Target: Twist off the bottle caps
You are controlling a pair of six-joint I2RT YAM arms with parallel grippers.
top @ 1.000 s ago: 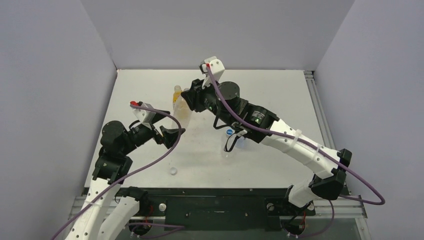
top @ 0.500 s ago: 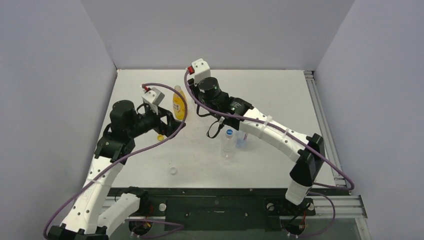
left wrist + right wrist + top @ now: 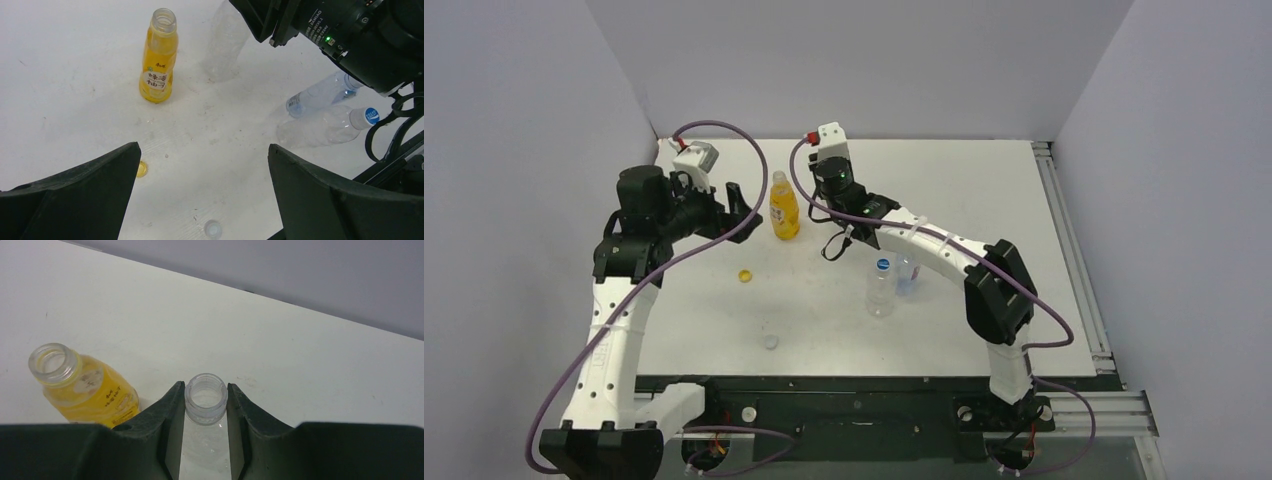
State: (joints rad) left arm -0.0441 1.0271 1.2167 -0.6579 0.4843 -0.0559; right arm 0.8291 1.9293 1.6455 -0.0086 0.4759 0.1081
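The yellow-orange bottle [image 3: 784, 210] stands upright with its neck open, and also shows in the left wrist view [image 3: 159, 60] and the right wrist view [image 3: 80, 385]. Its yellow cap [image 3: 745, 276] lies on the table. My right gripper [image 3: 206, 400] is shut on the open neck of an upright clear bottle [image 3: 206, 397], just right of the yellow bottle. My left gripper [image 3: 736, 203] is open and empty, raised left of the yellow bottle. A white cap [image 3: 770, 342] lies near the front. A clear bottle [image 3: 881, 290] carries a blue-topped cap [image 3: 882, 265].
A shorter clear bottle with a bluish label [image 3: 908, 277] sits right beside the capped one; its cap end is hidden in the left wrist view. Grey walls close the table's back and sides. The right arm [image 3: 944, 250] stretches over the middle right of the table.
My left gripper has swung back to the far left, leaving the yellow cap on the table. My right gripper has lowered the clear bottle to the table.
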